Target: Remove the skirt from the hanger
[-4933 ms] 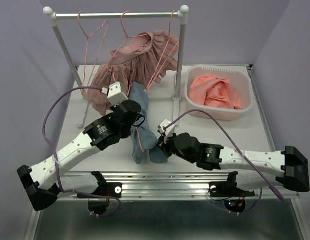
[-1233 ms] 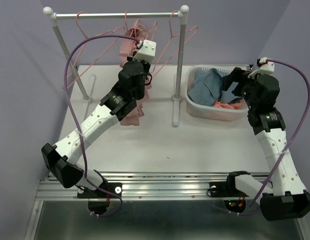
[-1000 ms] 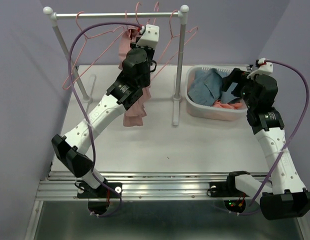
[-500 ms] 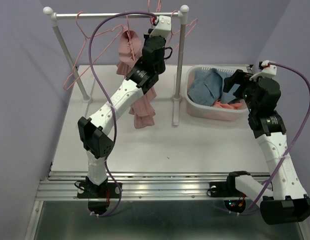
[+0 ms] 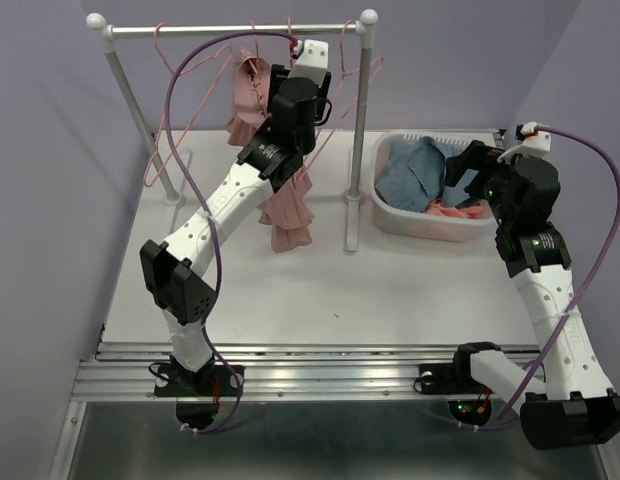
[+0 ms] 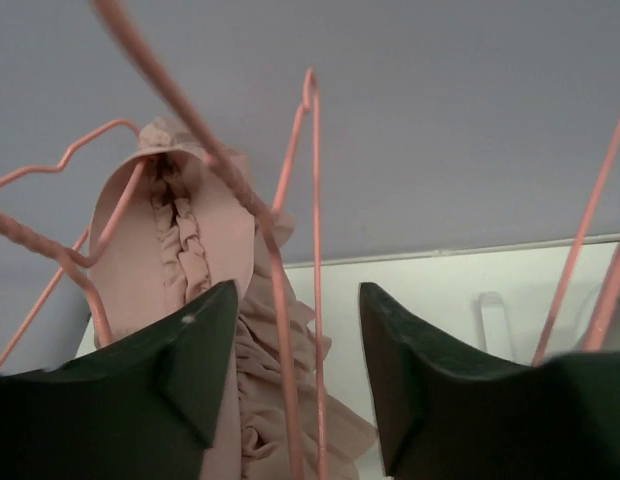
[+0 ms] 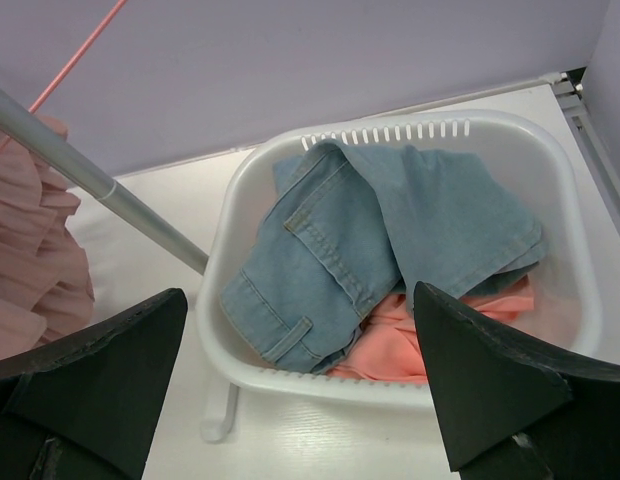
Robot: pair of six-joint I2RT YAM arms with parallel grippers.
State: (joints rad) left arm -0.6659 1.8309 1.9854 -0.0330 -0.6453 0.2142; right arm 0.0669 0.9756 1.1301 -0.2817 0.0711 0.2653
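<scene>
Up at the rail (image 5: pixel 190 30), left hand (image 6: pixel 297 300) is half-open with a pink hanger wire (image 6: pixel 252 215) running loose between its fingers, skirt (image 6: pixel 140 260) hanging long-axis down just below-left of it; right hand (image 7: pixel 300 295) gapes wide, well off to the rail's right, so left is nearer.

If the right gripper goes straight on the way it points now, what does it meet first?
The right gripper would most likely meet the back wall; it points almost level, above the denim in the basket. The depth is unclear.
</scene>
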